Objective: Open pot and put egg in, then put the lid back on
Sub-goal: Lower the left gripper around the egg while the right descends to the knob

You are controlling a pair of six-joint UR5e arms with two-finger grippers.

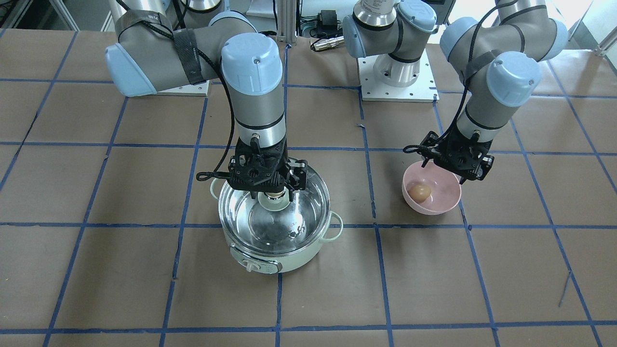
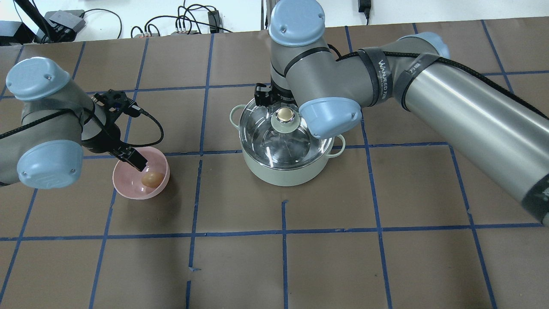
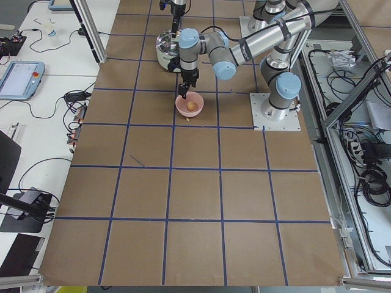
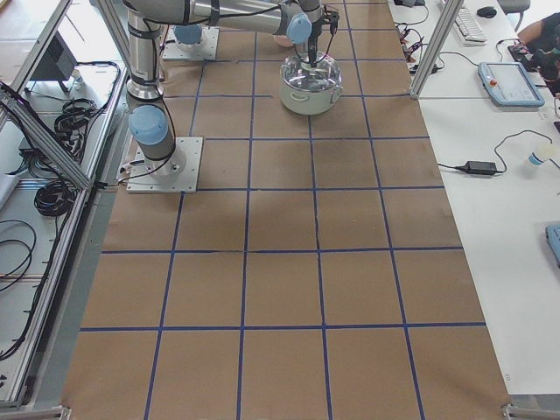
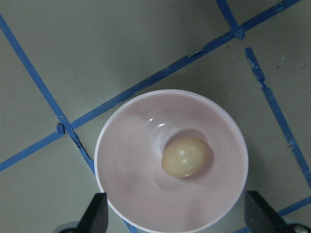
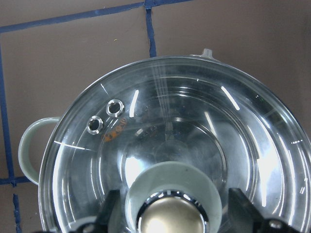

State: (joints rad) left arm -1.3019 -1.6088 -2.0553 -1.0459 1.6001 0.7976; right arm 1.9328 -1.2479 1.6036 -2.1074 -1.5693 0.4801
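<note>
Both spread: left gripper [image 5: 177, 213] over egg [image 5: 185, 156], right gripper [image 6: 172, 209] astride lid [image 6: 165, 121] knob [image 6: 170, 224] (fingertips [image 6: 240, 208] cropped).

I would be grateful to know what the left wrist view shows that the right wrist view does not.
Only the left wrist view: the egg lying in the pink bowl. Only the right wrist view: the lid on the pot, its knob and two vent holes. Both: brown table with blue tape, plus the left pincer and right pincer, fingertips spread at the bottom edge.
</note>
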